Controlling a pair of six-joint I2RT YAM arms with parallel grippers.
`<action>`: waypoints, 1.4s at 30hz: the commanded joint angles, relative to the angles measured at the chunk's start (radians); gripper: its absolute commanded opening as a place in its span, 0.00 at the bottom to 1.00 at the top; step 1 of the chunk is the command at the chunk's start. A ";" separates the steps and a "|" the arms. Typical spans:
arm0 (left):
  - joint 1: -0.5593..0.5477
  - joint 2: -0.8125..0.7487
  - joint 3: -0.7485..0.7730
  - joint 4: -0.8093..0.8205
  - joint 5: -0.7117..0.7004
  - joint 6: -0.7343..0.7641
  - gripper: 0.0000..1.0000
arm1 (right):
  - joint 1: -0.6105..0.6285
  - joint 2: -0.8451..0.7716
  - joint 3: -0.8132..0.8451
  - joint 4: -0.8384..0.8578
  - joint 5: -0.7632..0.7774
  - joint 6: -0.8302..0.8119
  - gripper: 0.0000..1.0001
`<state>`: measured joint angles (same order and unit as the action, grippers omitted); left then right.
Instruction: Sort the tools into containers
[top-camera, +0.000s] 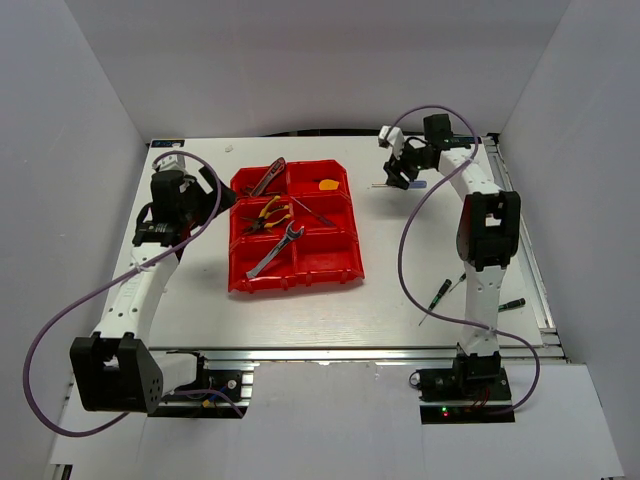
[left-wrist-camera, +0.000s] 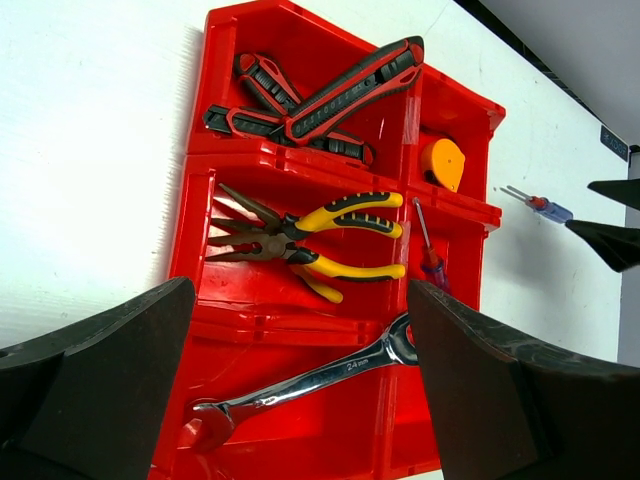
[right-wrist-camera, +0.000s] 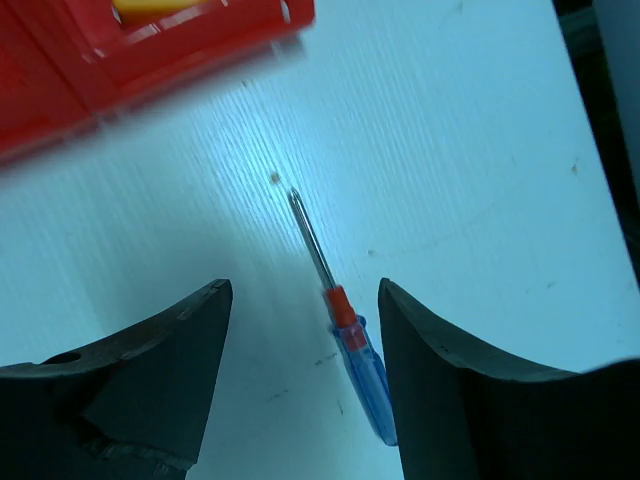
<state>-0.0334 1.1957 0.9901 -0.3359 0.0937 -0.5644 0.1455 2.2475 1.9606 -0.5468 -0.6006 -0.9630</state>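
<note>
The red bins (top-camera: 332, 262) stand mid-table and also show in the left wrist view (left-wrist-camera: 250, 300). They hold red-black utility knives (left-wrist-camera: 330, 95), yellow pliers (left-wrist-camera: 320, 235), a silver wrench (left-wrist-camera: 320, 378), an orange piece (left-wrist-camera: 443, 162) and a red screwdriver (left-wrist-camera: 428, 250). My left gripper (top-camera: 212, 183) is open and empty left of the bins, its fingers (left-wrist-camera: 100, 370) framing the wrench bin. My right gripper (right-wrist-camera: 305, 290) is open just above a blue screwdriver (right-wrist-camera: 350, 330) lying on the table right of the bins (right-wrist-camera: 60, 60). The handle lies between its fingers, nearer the right one.
Two green-black screwdrivers lie on the table near the right arm's base, one (top-camera: 440, 292) left of the arm and one (top-camera: 512, 303) right of it. White walls close in the table on the left, back and right.
</note>
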 joint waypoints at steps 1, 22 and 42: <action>0.006 -0.005 0.013 0.009 0.014 0.006 0.98 | -0.012 0.050 0.047 -0.047 0.061 -0.036 0.68; 0.007 0.015 0.013 0.011 0.021 -0.003 0.98 | -0.069 0.170 0.072 -0.048 0.180 -0.068 0.66; 0.009 -0.004 -0.011 0.024 0.021 -0.009 0.98 | -0.077 0.028 -0.077 -0.154 0.082 -0.051 0.00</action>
<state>-0.0296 1.2186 0.9897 -0.3332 0.1062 -0.5667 0.0734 2.3478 1.9160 -0.6163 -0.4561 -1.0492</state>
